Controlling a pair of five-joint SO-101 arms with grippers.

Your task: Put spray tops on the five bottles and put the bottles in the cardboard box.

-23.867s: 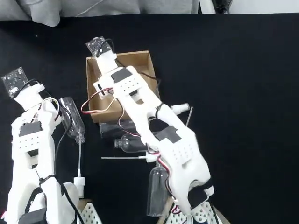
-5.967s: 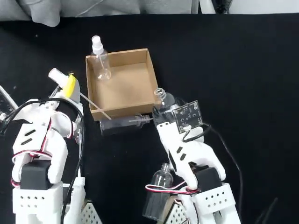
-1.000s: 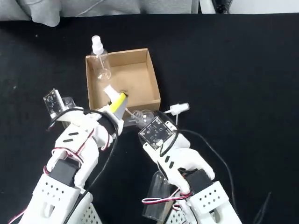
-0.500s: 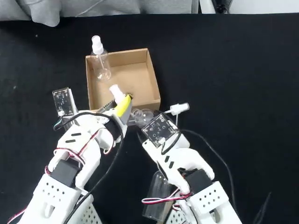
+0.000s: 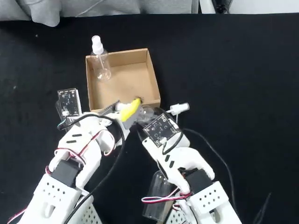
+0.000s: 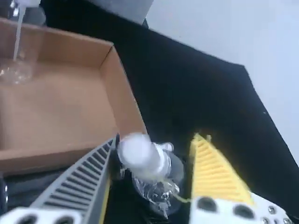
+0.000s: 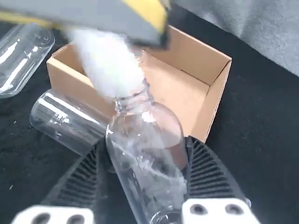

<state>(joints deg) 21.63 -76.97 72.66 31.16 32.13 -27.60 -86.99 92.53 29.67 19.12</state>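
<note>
Fingers [image 6: 212, 175] on your left gripper [image 6: 155, 140] are opening, letting go of the white plastic spray top [image 6: 138, 151] now on the neck of the clear plastic bottle [image 7: 140, 123] your right gripper [image 7: 145, 154] clamps beside the brown cardboard box [image 5: 153, 74].

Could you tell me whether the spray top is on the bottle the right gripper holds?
On: the spray top sits on the mouth of the bottle in the right gripper. Screwed tight: cannot tell.
</note>
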